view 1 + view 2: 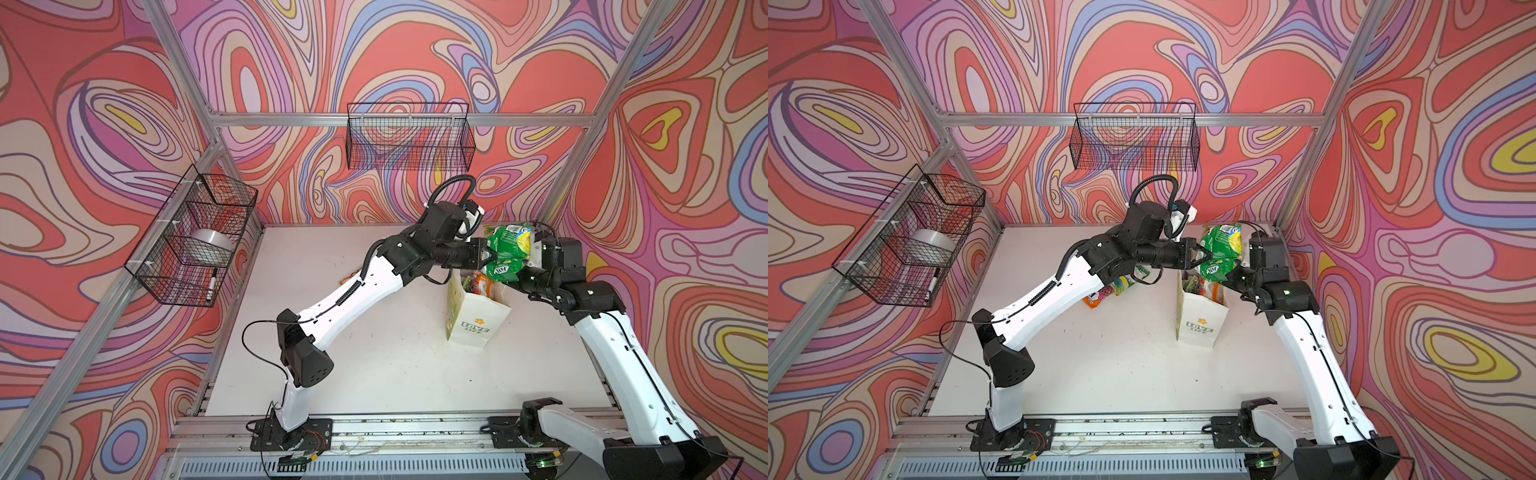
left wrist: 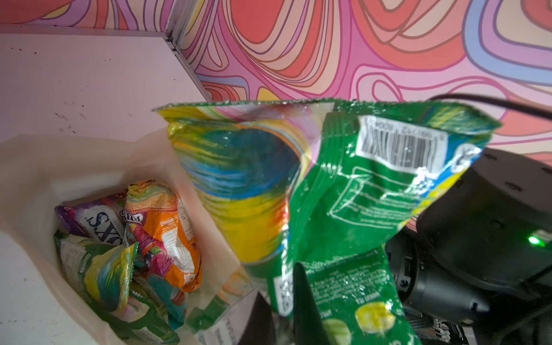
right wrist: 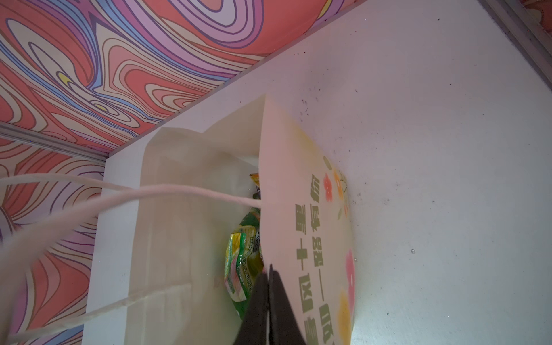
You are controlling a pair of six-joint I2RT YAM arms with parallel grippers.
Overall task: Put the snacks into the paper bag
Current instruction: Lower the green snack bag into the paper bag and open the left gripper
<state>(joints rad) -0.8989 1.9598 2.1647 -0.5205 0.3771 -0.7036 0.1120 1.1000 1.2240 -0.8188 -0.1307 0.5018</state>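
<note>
Nearest, left pincer [image 2: 279, 286] clamps green snack [image 2: 343, 194]; right wrist alone shows right pincer [image 3: 268, 270] pinching paper bag [image 3: 298, 179].

Light around me is bright and even; the green packet [image 2: 352, 191] shows glare, the cord handle [image 3: 74, 209] is blurred.

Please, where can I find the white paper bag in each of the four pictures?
In a top view: paper bag stands right of centre, under the green packet.
In a top view: same spot, right of centre.
Left wrist: its open mouth, beside the green packet.
Right wrist: its printed side and cord handle.
Shared landmark: the packets inside it.
</note>
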